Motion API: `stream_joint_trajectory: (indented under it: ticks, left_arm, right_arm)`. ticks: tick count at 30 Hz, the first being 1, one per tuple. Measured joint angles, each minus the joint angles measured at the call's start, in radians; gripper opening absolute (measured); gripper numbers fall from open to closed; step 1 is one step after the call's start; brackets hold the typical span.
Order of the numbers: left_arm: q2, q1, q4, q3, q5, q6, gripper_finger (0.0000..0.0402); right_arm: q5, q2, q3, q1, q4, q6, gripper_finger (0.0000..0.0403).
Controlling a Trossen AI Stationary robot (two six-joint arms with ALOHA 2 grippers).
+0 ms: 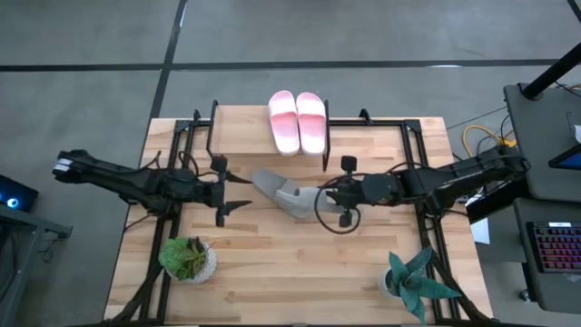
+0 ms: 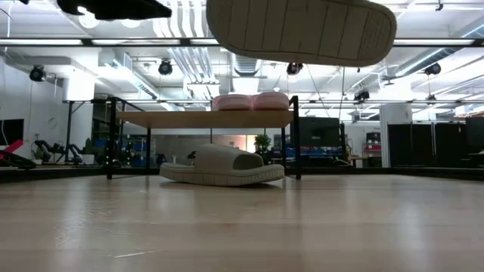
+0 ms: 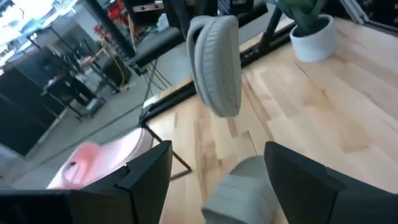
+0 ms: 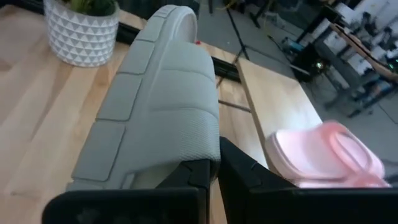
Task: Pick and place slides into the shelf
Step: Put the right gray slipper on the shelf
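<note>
While the right claw [image 1: 320, 194] hangs above the middle of the worktop [image 1: 272, 263], its fingers are clamped tight on the strap of a grey slide [image 1: 289, 193], which it holds lifted clear of the wood; the low view shows the ribbed sole of that slide [image 2: 302, 30] well up in the air, tilted. In the right wrist view the same slide [image 4: 155, 106] fills the frame, with the two dark fingers [image 4: 196, 174] pinched together at the edge of its strap. The left claw [image 1: 238, 191] hovers just beside the toe end of the lifted slide, jaws spread wide and holding nothing. A second grey slide [image 2: 223, 166] lies flat on the worktop in front of the shelf [image 2: 204, 119]. Two pink slides [image 1: 297, 121] sit side by side on the plank top of the shelf [image 1: 241, 132], toward its right end. Two potted plants stand near the front corners of the worktop, one on the left [image 1: 188, 260] and one on the right [image 1: 413, 282].
</note>
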Motion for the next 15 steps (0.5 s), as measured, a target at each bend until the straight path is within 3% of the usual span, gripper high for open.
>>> stream_joint_trajectory:
  ticks: [15]
  left_arm:
    - [0.154, 0.003, 0.253, 0.003, 0.102, 0.053, 0.0240]
  right_arm:
    - [-0.026, 0.026, 0.028, 0.000, 0.003, -0.057, 0.0009]
